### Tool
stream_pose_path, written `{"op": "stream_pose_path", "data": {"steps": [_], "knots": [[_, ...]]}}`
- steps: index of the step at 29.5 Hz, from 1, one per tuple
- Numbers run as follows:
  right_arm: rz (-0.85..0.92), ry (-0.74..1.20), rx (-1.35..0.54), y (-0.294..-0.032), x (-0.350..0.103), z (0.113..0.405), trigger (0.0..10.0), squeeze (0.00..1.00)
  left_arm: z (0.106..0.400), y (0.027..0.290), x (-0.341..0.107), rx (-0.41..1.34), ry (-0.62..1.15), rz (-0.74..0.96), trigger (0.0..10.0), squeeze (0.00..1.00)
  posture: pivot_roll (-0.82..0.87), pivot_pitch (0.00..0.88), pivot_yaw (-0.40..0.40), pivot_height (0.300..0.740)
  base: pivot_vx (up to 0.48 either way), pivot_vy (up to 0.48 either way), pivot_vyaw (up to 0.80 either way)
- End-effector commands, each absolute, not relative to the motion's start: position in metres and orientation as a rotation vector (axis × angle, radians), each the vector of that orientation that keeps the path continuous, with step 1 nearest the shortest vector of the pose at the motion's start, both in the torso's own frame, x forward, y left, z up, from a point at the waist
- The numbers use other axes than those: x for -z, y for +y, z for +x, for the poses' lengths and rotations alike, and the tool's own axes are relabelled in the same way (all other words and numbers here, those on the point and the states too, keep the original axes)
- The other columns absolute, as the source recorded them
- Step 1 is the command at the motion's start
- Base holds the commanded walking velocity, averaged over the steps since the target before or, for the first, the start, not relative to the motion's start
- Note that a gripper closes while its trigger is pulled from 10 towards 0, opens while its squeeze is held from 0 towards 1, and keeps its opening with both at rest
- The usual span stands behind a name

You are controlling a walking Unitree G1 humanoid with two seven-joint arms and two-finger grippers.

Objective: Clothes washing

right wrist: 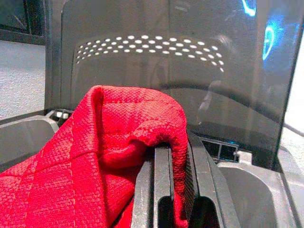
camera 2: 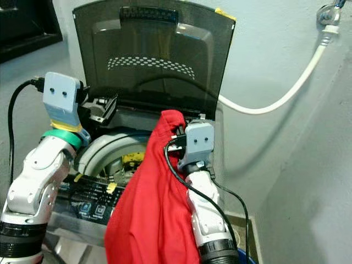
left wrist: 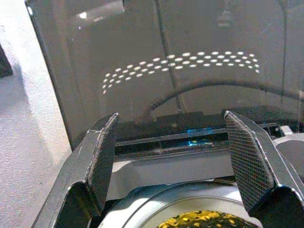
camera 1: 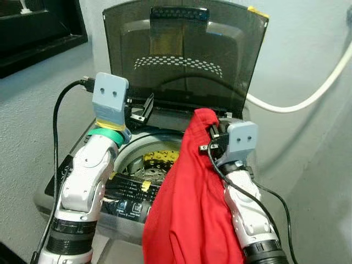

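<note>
Right arm: raised from the lower right, forearm angled up and inward, wrist housing level with the rear rim of the washing machine point(camera 1: 82, 165). The right gripper point(right wrist: 173, 166) has its two black fingers pressed together on a fold of the red garment point(camera 1: 190, 203), which wraps over the fingertips.

Left arm: bent at the elbow, forearm rising along the machine's left side, a green band around the wrist. The left gripper point(left wrist: 173, 156) is held above the rear left of the tub opening, pointing toward the lid. Its fingers point(left wrist: 102, 152) stand wide apart with nothing between them.

Garment: bright red fabric with a coarse, textured weave. Its top edge is bunched at the right gripper, above the right side of the opening. The rest hangs down in long loose folds over the machine's front right edge and control panel point(camera 1: 129, 192), running out of view at the bottom.

Machine: top-loader, smoked translucent lid point(camera 1: 181, 55) standing open and upright against the wall. A yellow patterned item point(camera 1: 159, 160) lies inside the drum. A white hose point(camera 2: 286, 93) runs along the wall to the right.
</note>
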State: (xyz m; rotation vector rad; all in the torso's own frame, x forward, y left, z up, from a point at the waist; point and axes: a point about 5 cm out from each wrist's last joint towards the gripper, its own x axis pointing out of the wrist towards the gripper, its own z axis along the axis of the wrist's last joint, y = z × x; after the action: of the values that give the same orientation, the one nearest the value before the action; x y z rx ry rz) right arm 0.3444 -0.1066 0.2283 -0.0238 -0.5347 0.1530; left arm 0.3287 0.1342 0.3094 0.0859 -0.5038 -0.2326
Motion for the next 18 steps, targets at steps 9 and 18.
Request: {"op": "stream_pose_path", "data": {"steps": [9,18], "knots": [[-0.031,-0.550,-0.165,-0.104,-0.229,0.341,10.0,0.00,0.325,0.136,-0.322,0.256,-0.545,0.059,10.0,0.00,0.01,0.019,0.078,0.740,0.000,0.000,0.00],[-0.033,-0.570,-0.161,-0.106,-0.234,0.341,10.0,0.00,0.324,0.135,-0.324,0.259,-0.552,0.057,10.0,0.00,0.00,0.021,0.076,0.740,0.000,0.000,0.00]]}}
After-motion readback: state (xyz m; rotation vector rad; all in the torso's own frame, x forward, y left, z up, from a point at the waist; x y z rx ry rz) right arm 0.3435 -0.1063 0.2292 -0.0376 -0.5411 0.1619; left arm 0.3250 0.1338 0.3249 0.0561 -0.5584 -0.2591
